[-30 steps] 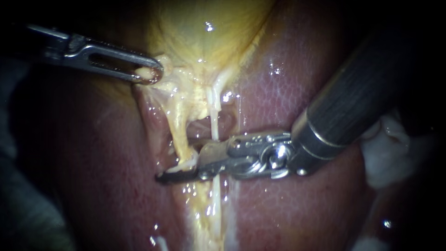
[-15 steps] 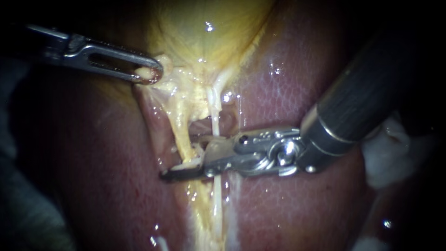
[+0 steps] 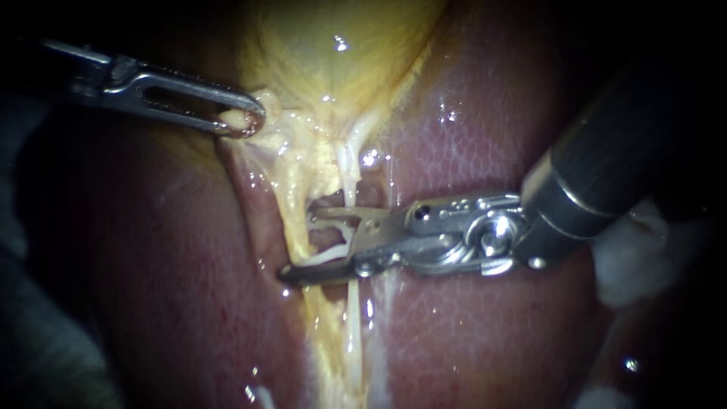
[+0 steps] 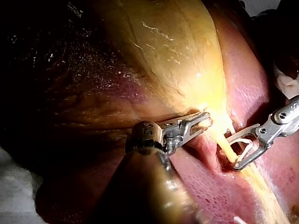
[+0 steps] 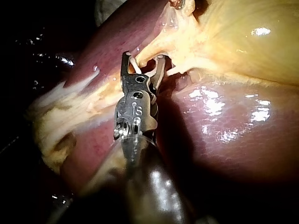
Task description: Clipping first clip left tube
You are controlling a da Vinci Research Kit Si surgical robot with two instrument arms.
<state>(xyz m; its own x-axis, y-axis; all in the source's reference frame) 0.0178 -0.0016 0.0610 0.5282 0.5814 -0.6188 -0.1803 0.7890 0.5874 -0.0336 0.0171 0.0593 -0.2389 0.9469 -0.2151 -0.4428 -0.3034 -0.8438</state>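
Note:
My left instrument [image 3: 246,121] comes in from the left, its jaws shut on a pale fold at the foot of the yellow gallbladder [image 3: 333,53]. The wrist view shows that left instrument [image 4: 205,121] holding the same fold. Two tubes run down from there: a thicker yellowish left tube [image 3: 291,204] and a thin white right tube [image 3: 349,185]. My right instrument [image 3: 299,244] reaches across from the upper right, jaws open, one on each side of the left tube. A white strip, seemingly a clip [image 3: 327,256], lies along its lower jaw. The right instrument [image 5: 144,57] shows the same gap.
Dark red liver [image 3: 469,136] surrounds the tubes on both sides. White gauze [image 3: 628,257] lies at the right edge behind the right instrument's shaft. In the left wrist view the right instrument [image 4: 232,153] sits just beyond my left jaws.
My right instrument has drawn back to the right along the tissue and its jaws have spread wider. The left instrument has held still.

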